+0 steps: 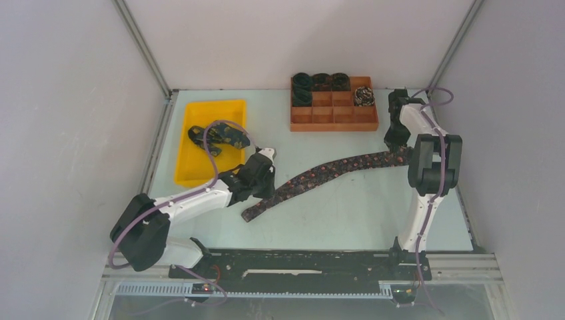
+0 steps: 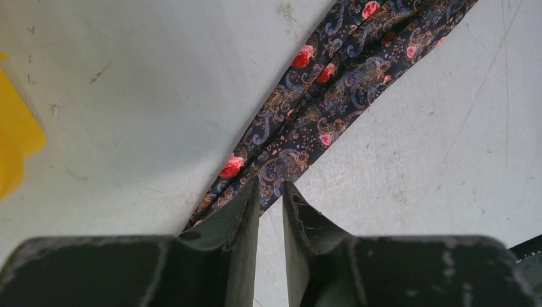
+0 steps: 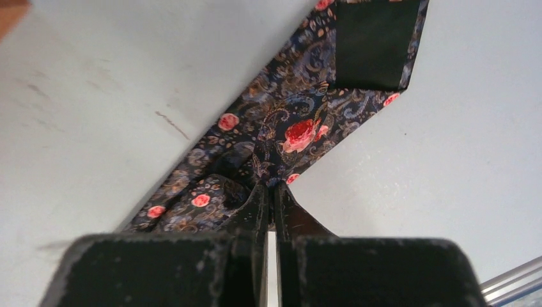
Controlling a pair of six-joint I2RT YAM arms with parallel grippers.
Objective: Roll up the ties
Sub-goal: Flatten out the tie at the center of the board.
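Observation:
One long tie, dark with red roses and paisley, lies stretched slantwise across the table. My left gripper is low beside its near left part. In the left wrist view the jaws stand a narrow gap apart with the table showing between them, and the tie runs under the left finger. My right gripper is at the tie's far right end. In the right wrist view it is shut on a pinch of the tie, whose end is folded over and shows its black lining.
A yellow tray at the back left holds another loose tie; its corner also shows in the left wrist view. A wooden compartment box at the back holds several rolled ties.

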